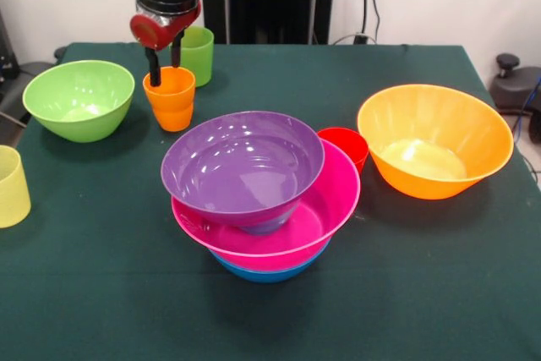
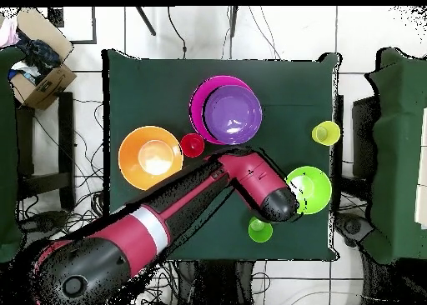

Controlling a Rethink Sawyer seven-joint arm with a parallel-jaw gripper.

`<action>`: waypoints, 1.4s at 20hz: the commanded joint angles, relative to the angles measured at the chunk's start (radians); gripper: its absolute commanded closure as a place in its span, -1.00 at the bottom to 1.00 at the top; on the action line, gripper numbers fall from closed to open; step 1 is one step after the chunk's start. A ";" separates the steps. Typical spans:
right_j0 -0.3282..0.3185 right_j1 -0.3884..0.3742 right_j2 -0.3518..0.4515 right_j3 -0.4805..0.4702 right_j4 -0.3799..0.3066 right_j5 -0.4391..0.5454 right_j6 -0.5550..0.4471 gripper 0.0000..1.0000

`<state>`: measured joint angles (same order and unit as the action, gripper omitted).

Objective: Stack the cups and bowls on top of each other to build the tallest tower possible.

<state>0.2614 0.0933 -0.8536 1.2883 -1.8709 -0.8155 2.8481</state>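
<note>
My gripper [image 1: 165, 74] hangs over the orange cup [image 1: 172, 99], which stands on the table at the far left. It is open, with one finger at the cup's back rim and the other dipping inside the rim. The green cup [image 1: 199, 54] stands just behind. In the middle the tower has the purple bowl [image 1: 243, 164] in the pink bowl [image 1: 325, 209] on a blue bowl [image 1: 266, 273]. The red cup [image 1: 346, 144] stands behind it. In the overhead view my arm [image 2: 250, 181] hides the orange cup and the gripper.
The lime green bowl [image 1: 79, 99] sits at the left and the big orange bowl [image 1: 434, 141] at the right. A pale yellow cup [image 1: 12, 186] stands at the table's left edge. A cardboard box [image 2: 40, 78] lies on the floor beside the table.
</note>
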 commanded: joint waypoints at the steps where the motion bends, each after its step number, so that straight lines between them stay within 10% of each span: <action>1: 0.007 0.061 0.188 -0.114 0.008 0.020 -0.024 -1.00; 28: 0.017 0.056 0.197 -0.113 0.037 0.059 -0.156 -1.00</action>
<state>0.2682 0.1574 -0.8539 1.2687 -1.8711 -0.8153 2.8481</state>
